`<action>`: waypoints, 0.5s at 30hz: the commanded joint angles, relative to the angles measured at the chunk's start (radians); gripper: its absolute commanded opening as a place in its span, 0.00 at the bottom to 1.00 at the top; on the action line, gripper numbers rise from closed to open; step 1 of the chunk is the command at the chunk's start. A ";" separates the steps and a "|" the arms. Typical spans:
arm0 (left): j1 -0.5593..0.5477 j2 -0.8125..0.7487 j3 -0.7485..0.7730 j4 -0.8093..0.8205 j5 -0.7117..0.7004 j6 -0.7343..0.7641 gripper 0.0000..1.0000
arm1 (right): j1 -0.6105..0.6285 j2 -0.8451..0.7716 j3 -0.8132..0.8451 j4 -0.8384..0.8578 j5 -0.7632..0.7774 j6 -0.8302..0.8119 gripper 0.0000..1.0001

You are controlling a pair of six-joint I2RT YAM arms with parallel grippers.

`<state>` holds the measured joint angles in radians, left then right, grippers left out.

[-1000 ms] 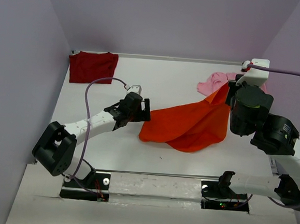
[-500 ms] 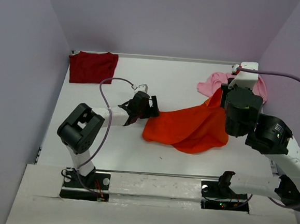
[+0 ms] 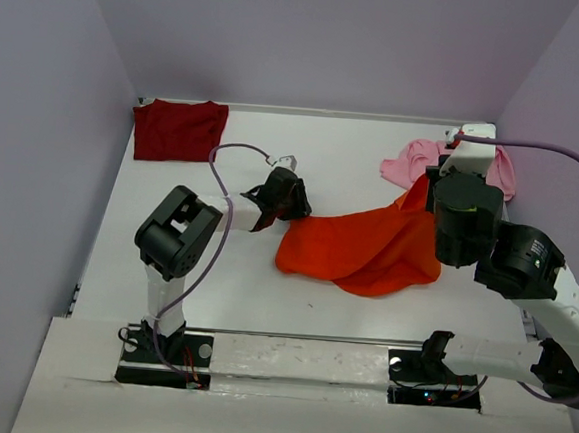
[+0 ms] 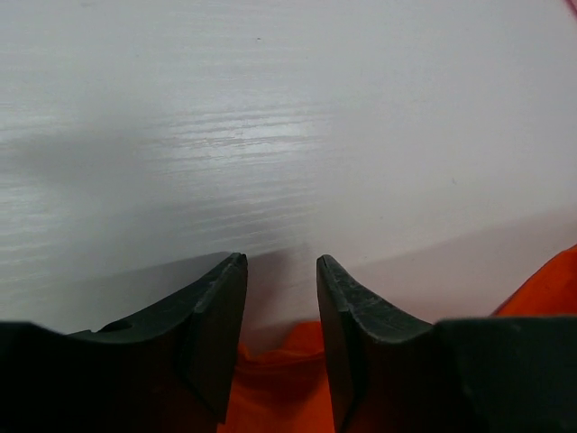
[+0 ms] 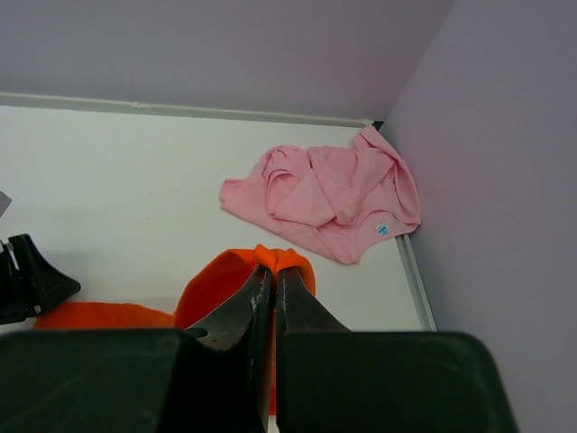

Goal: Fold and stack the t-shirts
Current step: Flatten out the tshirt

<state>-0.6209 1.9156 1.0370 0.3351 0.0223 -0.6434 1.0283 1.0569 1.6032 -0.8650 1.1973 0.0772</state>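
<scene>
Orange t-shirt (image 3: 362, 247) lies crumpled on the table (image 3: 335, 145), its far-right corner pulled up at the right gripper (image 3: 434, 182). Left gripper (image 3: 295, 203) at its left edge. Pink t-shirt (image 3: 414, 162) just behind it; maroon t-shirt (image 3: 179, 130) well off to its back-left.

I count three t-shirts: one orange t-shirt (image 3: 367, 251), one maroon t-shirt (image 3: 179, 130), one pink t-shirt (image 3: 412, 166). Two grippers on my end: one left gripper (image 4: 279, 264), one right gripper (image 5: 273, 272). One table (image 3: 355, 146).
</scene>
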 commanded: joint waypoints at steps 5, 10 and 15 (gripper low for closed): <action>0.013 -0.130 -0.018 -0.195 -0.094 0.073 0.70 | -0.004 -0.023 -0.011 0.008 0.004 0.027 0.00; 0.016 -0.153 -0.080 -0.185 -0.075 0.059 0.78 | -0.004 -0.026 -0.012 -0.003 0.002 0.041 0.00; 0.016 -0.130 -0.126 -0.140 -0.027 0.064 0.79 | -0.004 -0.037 -0.008 -0.008 -0.007 0.050 0.00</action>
<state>-0.6067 1.7920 0.9588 0.2028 -0.0330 -0.5957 1.0283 1.0462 1.5864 -0.8833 1.1824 0.1081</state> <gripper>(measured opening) 0.787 0.027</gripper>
